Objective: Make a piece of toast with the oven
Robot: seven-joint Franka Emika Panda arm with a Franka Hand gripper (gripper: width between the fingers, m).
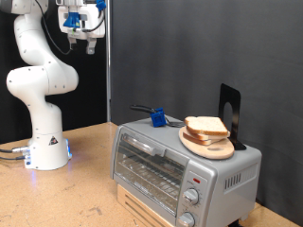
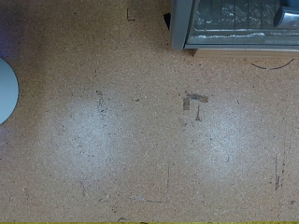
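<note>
The silver-grey oven (image 1: 180,168) stands on a wooden base at the exterior view's lower right, its glass door shut and the wire rack showing behind it. On its top lies a round wooden board (image 1: 210,147) with a stack of bread slices; the top piece of toast (image 1: 205,126) is pale tan with a brown crust. My gripper (image 1: 82,44) hangs high at the exterior view's top left, far from the oven, open and empty. In the wrist view only a corner of the oven (image 2: 234,26) shows; the fingers do not.
A utensil with a black handle and a blue block on it lies on the oven's back left corner. A black stand (image 1: 230,112) rises behind the board. The white robot base (image 1: 45,147) stands at left on the chipboard table (image 2: 140,131). A dark curtain hangs behind.
</note>
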